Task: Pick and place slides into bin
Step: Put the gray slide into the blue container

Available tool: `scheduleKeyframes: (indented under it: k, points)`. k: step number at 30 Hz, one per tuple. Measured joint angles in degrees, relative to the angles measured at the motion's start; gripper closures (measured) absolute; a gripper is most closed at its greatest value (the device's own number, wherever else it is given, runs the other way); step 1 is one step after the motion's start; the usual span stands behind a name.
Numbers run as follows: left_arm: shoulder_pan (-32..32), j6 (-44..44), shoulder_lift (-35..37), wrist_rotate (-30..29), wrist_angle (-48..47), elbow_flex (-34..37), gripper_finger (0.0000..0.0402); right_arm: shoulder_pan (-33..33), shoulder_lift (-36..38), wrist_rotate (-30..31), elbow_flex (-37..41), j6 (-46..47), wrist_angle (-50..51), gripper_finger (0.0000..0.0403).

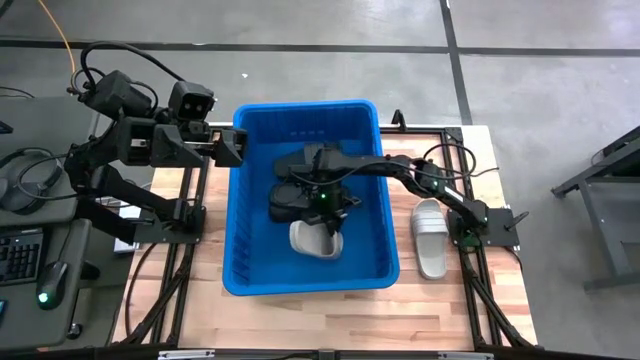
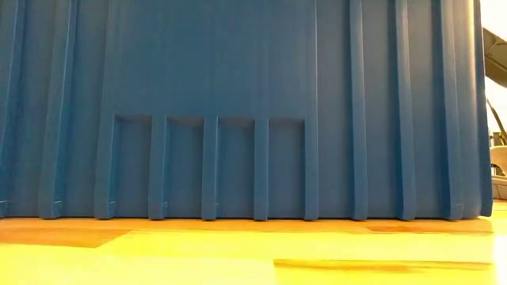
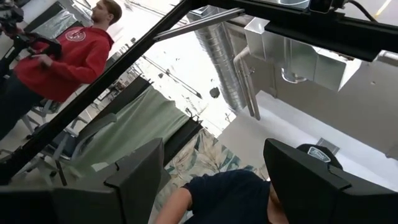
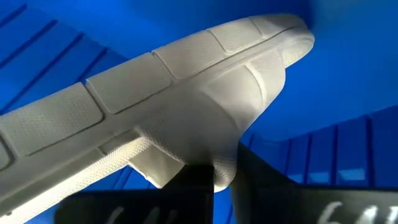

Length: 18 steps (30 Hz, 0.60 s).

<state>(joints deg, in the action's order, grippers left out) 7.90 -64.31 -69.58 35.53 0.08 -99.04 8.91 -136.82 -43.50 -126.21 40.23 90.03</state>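
Light grey slide [image 4: 186, 106] is filling the right wrist view, its strap pinched in the fully closed right tool [image 1: 325, 205] over the bin's [image 1: 245, 280] floor, beside black slides [image 1: 290, 190]. Judgement: lower before releasing. Left tool [image 1: 232, 147], part open and empty, is waiting high above the bin's left side. Another grey slide [image 1: 430, 237] is lying on the table [image 1: 440, 310] just outside the bin.

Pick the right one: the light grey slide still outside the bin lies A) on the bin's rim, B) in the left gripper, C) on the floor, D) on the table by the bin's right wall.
D: the light grey slide lies flat on the table beside the bin, on its right side.
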Motion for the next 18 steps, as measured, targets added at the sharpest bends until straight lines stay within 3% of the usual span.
scheduleKeyframes:
  k: [7,18]
  points:
    - [-0.01,0.00,0.00,0.02,0.02,0.00,0.0135,0.47,0.03,-0.50,1.96,-2.57,-0.06,0.0380]
    - [-0.02,1.05,0.00,0.02,0.04,0.00,0.0135,-0.53,0.05,-0.33,2.01,-1.86,-0.21,0.0228]
